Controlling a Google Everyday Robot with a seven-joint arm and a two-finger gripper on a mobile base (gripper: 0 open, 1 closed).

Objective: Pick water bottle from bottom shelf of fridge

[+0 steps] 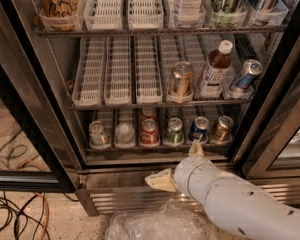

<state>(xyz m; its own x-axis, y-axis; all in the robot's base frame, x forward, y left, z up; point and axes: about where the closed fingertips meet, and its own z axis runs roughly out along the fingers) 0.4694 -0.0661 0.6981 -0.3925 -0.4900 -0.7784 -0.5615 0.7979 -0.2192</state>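
The fridge (65, 134) stands open in the camera view. Its bottom shelf (155, 147) holds a row of drinks. The water bottle (124, 133), clear with a pale cap, stands second from the left. On its left is a clear container with a silvery top (98, 133), on its right a red can (150, 132). My gripper (179, 164) is below the shelf's front edge, in front of the green can (174, 131) and blue can (198, 129), to the right of the bottle. Its cream fingers (161, 180) are spread open and hold nothing.
A bronze can (221, 129) ends the bottom row. The middle rack holds a gold can (181, 79), a brown-liquid bottle (213, 69) and a blue can (245, 75). A louvred base grille (125, 199), a crumpled plastic bag (160, 224) and floor cables (15, 214) lie below.
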